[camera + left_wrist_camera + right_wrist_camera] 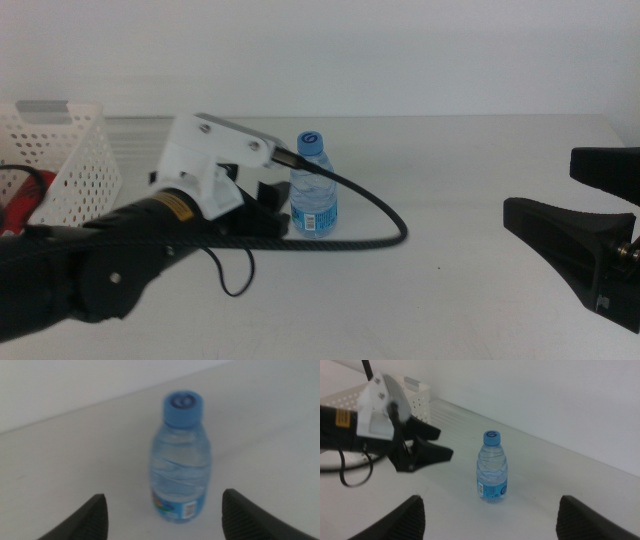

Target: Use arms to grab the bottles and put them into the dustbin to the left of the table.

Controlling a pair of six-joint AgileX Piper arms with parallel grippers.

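A: Middle view, table (450, 300) off-white. Small clear water bottle (313, 184) stands upright near the centre, blue cap on, blue label low on its body. Left gripper (270, 215) sits just beside it, on the basket side, with a thick black cable (385, 215) looping across the tabletop in front of the bottle.

B: Jaw state on the left?

A: Left wrist view: both dark jaws spread wide, water bottle (181, 460) upright between and beyond them, untouched. Nothing held. Right wrist view confirms it: left gripper (432, 445) gaping, its tips pointing at the bottle (493, 467) but apart from it.

B: Right arm?

A: Right gripper (575, 215) at the right edge of the middle view, well apart from the bottle. Jaws wide, nothing between them. Its own camera shows the two jaw tips far apart, with the bottle standing some way off.

B: Dustbin?

A: White perforated basket (75, 160) at the far left of the table, grey tab on its rim. Something red (25, 200) shows at its near side; whether it lies inside, cannot tell. Basket (415, 391) also visible behind the left arm in the right wrist view.
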